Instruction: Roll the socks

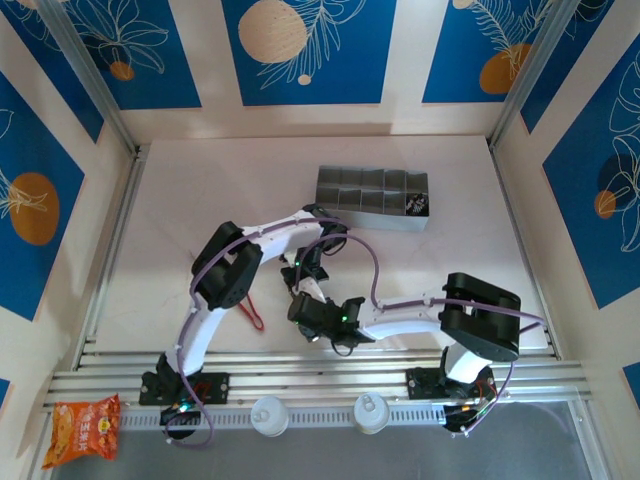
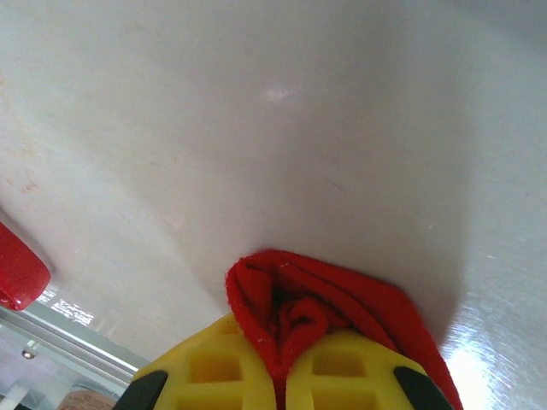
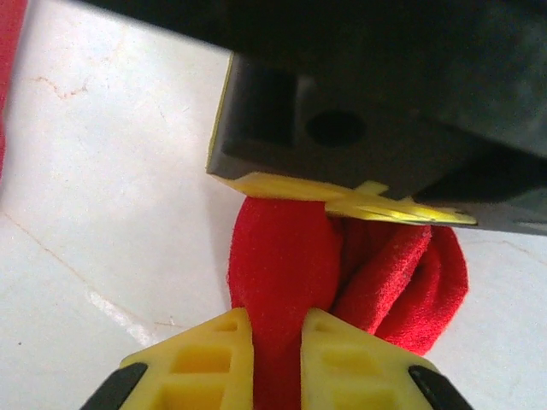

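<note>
Glossy white table (image 2: 256, 128); left hand (image 2: 285, 346), right hand (image 3: 276, 329) both clamp bunched fuzzy red sock (image 3: 282, 256).

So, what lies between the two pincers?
The bunched bright red fabric sock, gripped by the left pincer and right pincer; the right wrist view shows it.

Grey divided tray (image 1: 372, 198); orange snack bag (image 1: 85, 425); tongs (image 1: 256, 316).

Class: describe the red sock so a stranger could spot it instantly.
On the white table, look near the front edge, about mid-width. There the left tool and right tool both grip the red sock: a bunched, fuzzy wad, unlike the thin red tongs nearby.
</note>
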Available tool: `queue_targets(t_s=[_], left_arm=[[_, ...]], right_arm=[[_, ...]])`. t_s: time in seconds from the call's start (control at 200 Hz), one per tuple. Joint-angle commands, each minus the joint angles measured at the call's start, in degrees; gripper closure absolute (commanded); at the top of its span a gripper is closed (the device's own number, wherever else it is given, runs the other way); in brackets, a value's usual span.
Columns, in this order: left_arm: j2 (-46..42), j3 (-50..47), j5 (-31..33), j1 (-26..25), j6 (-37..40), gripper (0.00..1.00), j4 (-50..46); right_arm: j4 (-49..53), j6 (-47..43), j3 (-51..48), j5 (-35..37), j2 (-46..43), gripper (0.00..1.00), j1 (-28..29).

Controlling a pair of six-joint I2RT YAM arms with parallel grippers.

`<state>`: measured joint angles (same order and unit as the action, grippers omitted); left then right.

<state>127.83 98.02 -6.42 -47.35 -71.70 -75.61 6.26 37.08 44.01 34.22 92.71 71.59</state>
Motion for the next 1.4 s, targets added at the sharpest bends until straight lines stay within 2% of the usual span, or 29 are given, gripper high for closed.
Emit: queue_targets(t_s=[0.0, 0.115, 0.165, 0.28, 0.305, 0.365, 0.41, 0.545, 0.765, 0.86, 0.935, 1.07, 1.255, 1.396], left_arm=[[1.17, -3.87, 3.34, 0.09, -3.83, 1.0, 10.25], [-1.59, -5.25, 3.47, 0.54, -3.75, 0.99, 11.7], [-3.23, -6.09, 3.38, 0.82, -3.72, 0.83, 12.67], [-7.97, -9.55, 1.52, 2.15, -3.67, 0.62, 17.16], [-9.21, -10.3, 1.36, 2.45, -3.82, 0.51, 18.02], [-11.89, -11.62, 1.56, 3.17, -4.25, 0.35, 19.49], [-13.98, -12.56, 1.45, 3.74, -4.24, 0.28, 20.9], [-19.06, -14.64, 1.49, 5.35, -4.08, 0.19, 24.61], [-28.07, -23.63, 0.51, 6.51, -2.92, 0.17, 35.43], [-31.63, -30.36, -1.27, 6.49, -3.04, 0.22, 43.39], [-33.34, -34.93, -3.44, 6.49, -2.65, 0.32, 48.26], [-34.09, -39.5, -5.61, 5.91, -2.62, 0.43, 51.43], [-32.44, -42.35, -7.05, 4.53, -4.27, 0.45, 59.73], [-29.28, -42.1, -8.17, 3.78, -5.22, 0.5, 62.44]], right_arm=[[5.47, 6.63, -5.68, -4.97, 2.34, 1.0, -4.15], [2.4, 6.63, -8.73, -8.97, 1.05, 1.0, -6.21], [0.74, 6.34, -10.04, -11.62, 0.3, 1.0, -7.39], [-1.42, 6.26, -12.62, -15.81, -1.33, 1.0, -9.78], [-2.05, 6.16, -13.12, -17.26, -1.51, 1.0, -10.42], [-2.91, 5.9, -14.19, -20.27, -1.65, 1.0, -12.1], [-3.31, 5.55, -14.85, -21.75, -1.65, 1.0, -12.89], [-3.69, 4.85, -16.57, -24.95, -2.2, 1.0, -15.69], [-5.65, 3.93, -19.13, -30.78, -3.28, 1.0, -21.81], [-5.31, 3.35, -19.03, -33.14, -2.8, 1.0, -24.78], [-5.3, 3.06, -18.74, -35.37, -2.62, 1.0, -26.98], [-5.81, 2.85, -17.97, -40.32, -1.23, 1.0, -30.41], [-5.67, 2.56, -15.96, -47.89, 3.95, 1.0, -34.75], [-5.89, 2.95, -15.31, -50.67, 5.64, 1.0, -37.34]])
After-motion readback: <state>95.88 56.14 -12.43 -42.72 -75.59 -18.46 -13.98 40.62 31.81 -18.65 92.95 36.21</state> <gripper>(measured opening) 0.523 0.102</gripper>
